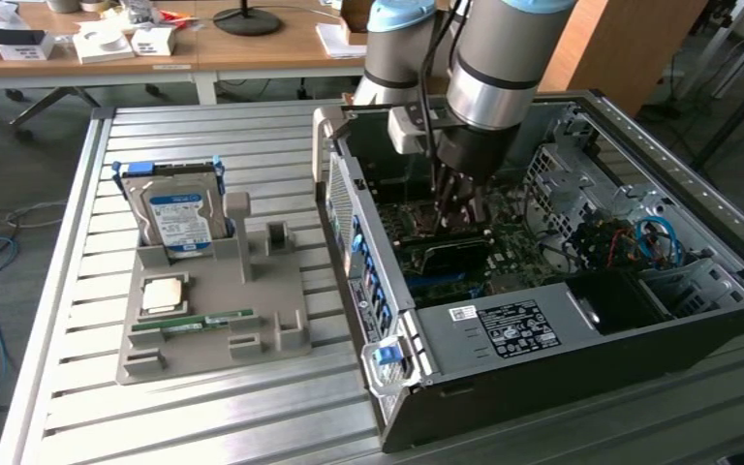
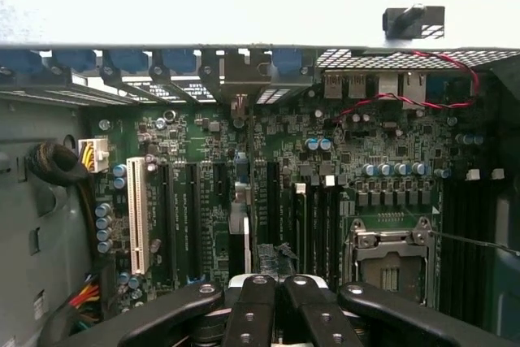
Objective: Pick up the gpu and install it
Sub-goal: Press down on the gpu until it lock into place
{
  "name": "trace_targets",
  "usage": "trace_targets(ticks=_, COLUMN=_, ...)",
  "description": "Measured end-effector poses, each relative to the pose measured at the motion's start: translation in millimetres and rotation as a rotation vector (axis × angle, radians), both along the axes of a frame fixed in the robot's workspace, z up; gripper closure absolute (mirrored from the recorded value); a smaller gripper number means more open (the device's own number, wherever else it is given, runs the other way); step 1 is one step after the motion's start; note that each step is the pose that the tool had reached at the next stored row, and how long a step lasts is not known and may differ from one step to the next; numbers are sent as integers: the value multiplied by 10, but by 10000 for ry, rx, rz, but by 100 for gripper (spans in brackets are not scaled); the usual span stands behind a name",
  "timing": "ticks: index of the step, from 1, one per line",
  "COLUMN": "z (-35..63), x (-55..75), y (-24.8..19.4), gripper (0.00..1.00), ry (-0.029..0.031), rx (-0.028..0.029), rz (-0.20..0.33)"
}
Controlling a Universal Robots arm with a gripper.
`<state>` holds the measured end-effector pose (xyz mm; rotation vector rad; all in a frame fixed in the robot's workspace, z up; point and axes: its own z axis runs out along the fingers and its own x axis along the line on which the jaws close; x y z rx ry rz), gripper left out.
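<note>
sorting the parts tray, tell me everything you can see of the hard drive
The hard drive is a silver metal box with a blue and white label on its face. It stands upright on edge in a slot at the far end of the grey tray, with blue rails along both its sides. Only the tray and rails touch it.

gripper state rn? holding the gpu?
Gripper: shut, down inside the PC case above the motherboard; what it holds cannot be told.
</note>
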<state>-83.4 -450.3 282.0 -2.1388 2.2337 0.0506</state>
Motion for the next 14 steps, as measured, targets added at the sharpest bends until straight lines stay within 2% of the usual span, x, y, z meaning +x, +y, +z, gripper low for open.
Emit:
trace_targets(ticks=8, z=-90, x=-28, y=0, gripper=89, ry=0, rx=0, rz=0)
trace_targets(ticks=14, z=-118, x=-38, y=-1, gripper=89, ry=0, rx=-1, rz=0)
